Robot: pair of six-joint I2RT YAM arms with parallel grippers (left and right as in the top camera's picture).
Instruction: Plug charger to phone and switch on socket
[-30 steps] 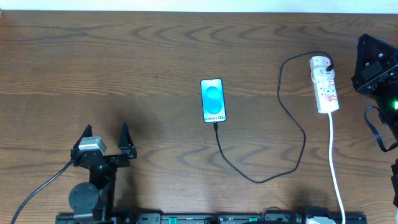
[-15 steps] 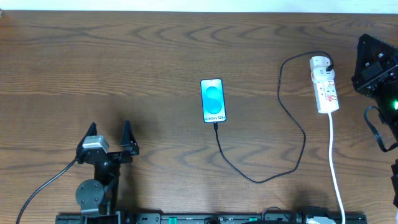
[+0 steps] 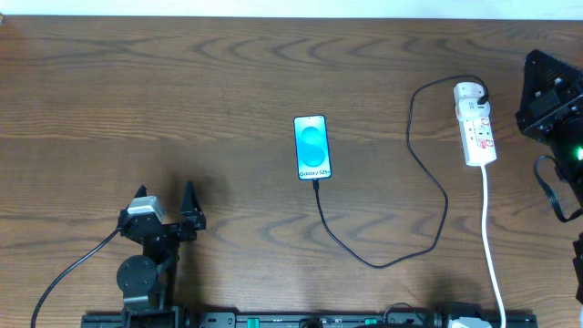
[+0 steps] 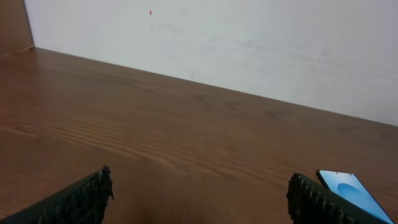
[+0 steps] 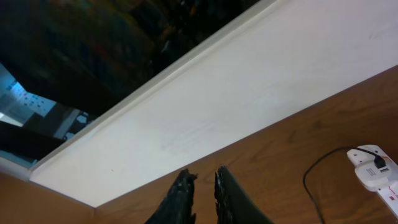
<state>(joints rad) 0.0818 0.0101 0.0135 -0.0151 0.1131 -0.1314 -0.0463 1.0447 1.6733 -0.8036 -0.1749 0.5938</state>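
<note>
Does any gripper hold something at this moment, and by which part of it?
Nothing is held. The left gripper is open with nothing between its fingers; the right gripper is closed on nothing.

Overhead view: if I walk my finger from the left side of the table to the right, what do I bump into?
left gripper → phone → charger → socket → right arm

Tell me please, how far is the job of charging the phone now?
Looks done: the charger meets the phone at its bottom edge. In hand: nothing; the left gripper is open and empty, the right gripper shut and empty. Left: switching on the socket; whether it is on is too small to tell.
</note>
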